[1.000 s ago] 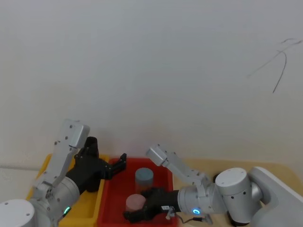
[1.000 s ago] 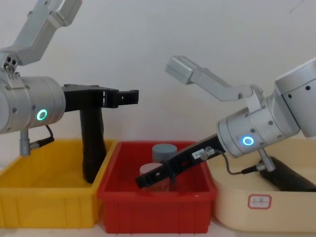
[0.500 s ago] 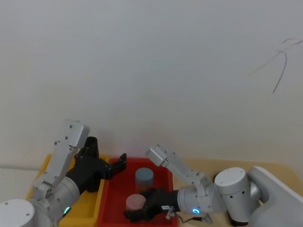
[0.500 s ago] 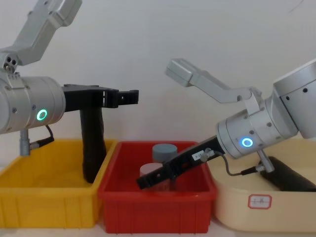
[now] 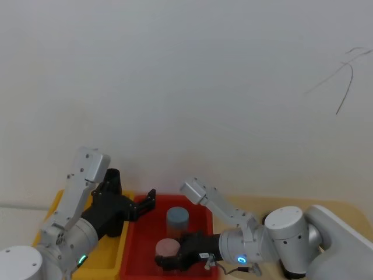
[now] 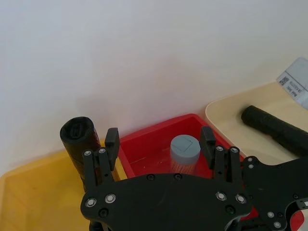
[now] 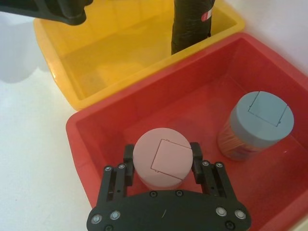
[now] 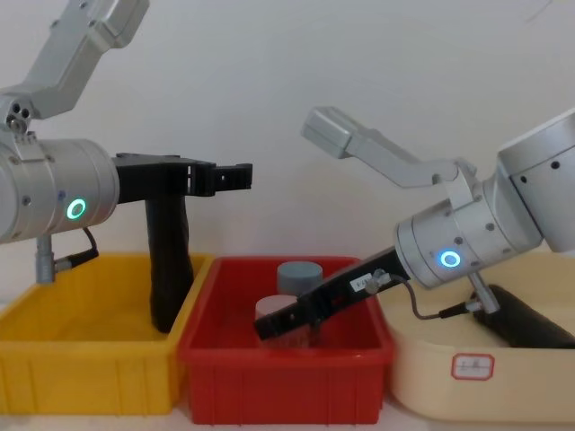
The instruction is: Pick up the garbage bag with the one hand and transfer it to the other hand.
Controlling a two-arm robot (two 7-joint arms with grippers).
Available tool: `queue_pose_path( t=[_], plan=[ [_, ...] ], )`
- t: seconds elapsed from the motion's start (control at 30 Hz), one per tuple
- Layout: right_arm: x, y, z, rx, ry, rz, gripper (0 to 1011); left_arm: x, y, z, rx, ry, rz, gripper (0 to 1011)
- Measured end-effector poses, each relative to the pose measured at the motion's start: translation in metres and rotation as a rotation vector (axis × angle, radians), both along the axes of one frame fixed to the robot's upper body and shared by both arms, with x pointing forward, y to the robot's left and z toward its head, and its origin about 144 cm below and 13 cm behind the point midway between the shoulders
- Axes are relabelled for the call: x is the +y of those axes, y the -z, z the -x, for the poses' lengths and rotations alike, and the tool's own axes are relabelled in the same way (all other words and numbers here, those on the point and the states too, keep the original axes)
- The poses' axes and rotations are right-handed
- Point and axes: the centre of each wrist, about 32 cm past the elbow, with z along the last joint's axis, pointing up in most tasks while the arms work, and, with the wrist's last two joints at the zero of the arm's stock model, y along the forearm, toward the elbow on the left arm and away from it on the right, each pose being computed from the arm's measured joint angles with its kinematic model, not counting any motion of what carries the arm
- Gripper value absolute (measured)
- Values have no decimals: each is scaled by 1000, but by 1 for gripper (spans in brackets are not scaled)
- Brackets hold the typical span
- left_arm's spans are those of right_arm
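Note:
The garbage bag (image 8: 532, 325), a thick matte black roll, lies on its side in the beige tray (image 8: 431, 386) at the right, also seen in the left wrist view (image 6: 275, 128). My green-lit left gripper (image 8: 239, 177) hovers open and level above the left edge of the red bin (image 8: 278, 388), far from the bag, with nothing between its fingers (image 6: 208, 144). My blue-lit right gripper (image 8: 266, 324) reaches down into the red bin, its fingers (image 7: 129, 161) closed on a pink-lidded jar (image 7: 162, 159).
A taller black roll (image 8: 168, 269) stands in the yellow bin (image 8: 81, 377), leaning at its right wall just behind my left gripper. A grey-lidded jar (image 8: 299, 273) stands in the red bin behind the pink one. The three containers sit side by side.
My right gripper has drawn back slightly toward the right inside the red bin, staying around the pink-lidded jar. The left arm has not moved.

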Motion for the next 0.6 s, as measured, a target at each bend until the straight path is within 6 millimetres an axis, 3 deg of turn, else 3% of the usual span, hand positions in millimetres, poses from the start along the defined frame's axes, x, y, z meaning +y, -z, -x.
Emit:
queue_pose_path(
  t=[0.33, 0.6],
  plan=[
    [-8, -4, 5, -23, 45, -33, 663, 0, 0, 0, 0, 0, 0, 1000],
    [-26, -21, 12, -89, 119, -80, 663, 0, 0, 0, 0, 0, 0, 1000]
  ],
)
